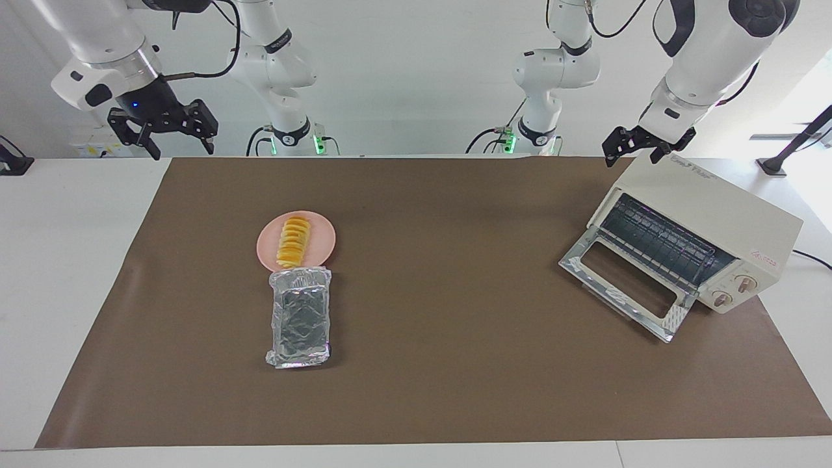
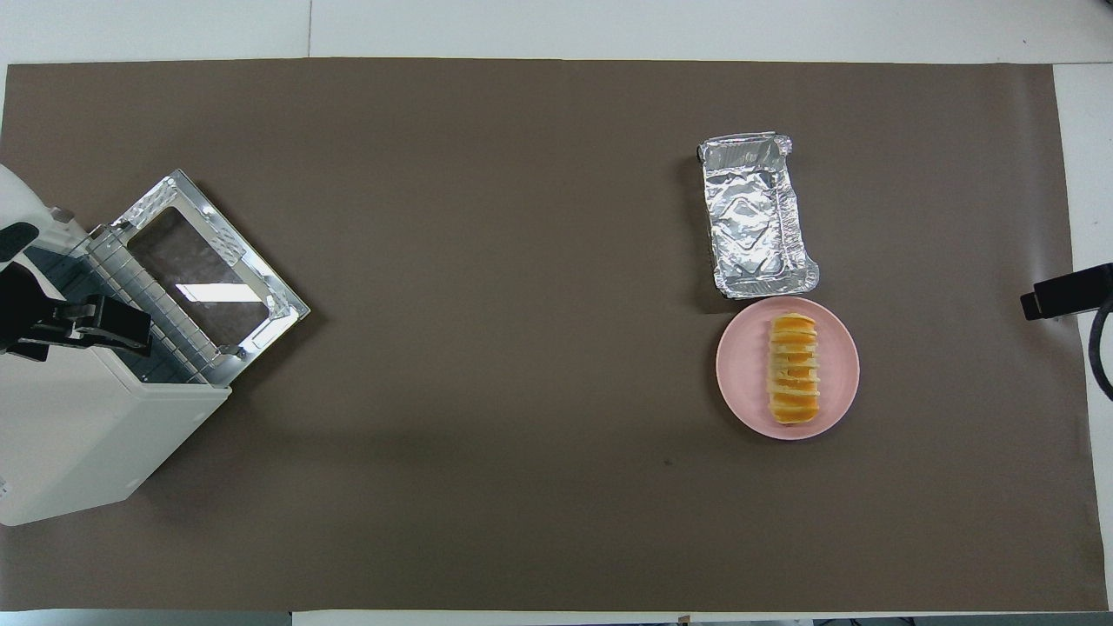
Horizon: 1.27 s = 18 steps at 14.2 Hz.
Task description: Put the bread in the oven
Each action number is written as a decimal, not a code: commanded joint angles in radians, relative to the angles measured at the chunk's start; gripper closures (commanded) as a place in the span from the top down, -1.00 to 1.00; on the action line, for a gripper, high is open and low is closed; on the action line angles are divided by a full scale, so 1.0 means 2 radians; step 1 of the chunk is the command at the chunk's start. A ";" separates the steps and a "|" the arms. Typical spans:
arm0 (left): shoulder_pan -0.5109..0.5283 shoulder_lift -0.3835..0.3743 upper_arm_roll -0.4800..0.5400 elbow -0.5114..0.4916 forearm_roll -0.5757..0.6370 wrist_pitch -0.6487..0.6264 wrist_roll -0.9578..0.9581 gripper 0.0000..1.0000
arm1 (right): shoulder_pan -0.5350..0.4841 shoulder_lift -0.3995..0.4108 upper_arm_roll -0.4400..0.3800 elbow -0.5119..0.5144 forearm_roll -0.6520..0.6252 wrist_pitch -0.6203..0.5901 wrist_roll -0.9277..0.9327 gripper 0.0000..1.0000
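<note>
I see the bread [image 1: 294, 242] lying lengthwise on a round pink plate [image 1: 323, 249], toward the right arm's end of the table. A crinkled foil tray [image 1: 299, 318] sits just beside the plate, farther from the robots, its near rim touching or slightly overlapping the plate's edge. The oven [image 1: 699, 242] stands toward the left arm's end, turned at an angle, with its glass door [image 1: 621, 286] dropped flat onto the brown mat [image 1: 455, 364] and the metal rack [image 1: 656, 242] showing inside. My right gripper [image 1: 168, 133] hangs in the air above the middle of the mat's short edge at the right arm's end, fingers spread apart and holding nothing. My left gripper [image 1: 640, 148] hovers above the open front of the oven, fingers likewise apart and empty. Both grippers are well apart from the bread.
</note>
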 commanded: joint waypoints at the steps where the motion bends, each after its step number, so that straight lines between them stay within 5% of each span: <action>1: 0.005 -0.008 -0.003 -0.006 -0.006 0.006 0.003 1.00 | -0.007 -0.004 0.006 -0.002 -0.002 0.007 0.001 1.00; 4: 0.005 -0.008 -0.003 -0.006 -0.006 0.006 0.003 1.00 | -0.001 -0.011 0.007 -0.017 -0.002 0.004 0.003 1.00; 6: 0.005 -0.008 -0.003 -0.006 -0.006 0.006 0.003 1.00 | 0.008 -0.039 0.011 -0.075 -0.001 0.028 0.001 1.00; 10: 0.005 -0.008 -0.003 -0.006 -0.006 0.006 0.003 1.00 | 0.050 -0.093 0.012 -0.214 0.001 0.125 0.027 1.00; 18: 0.006 -0.008 -0.003 -0.006 -0.006 0.006 0.003 1.00 | 0.106 -0.083 0.012 -0.410 0.001 0.350 0.070 1.00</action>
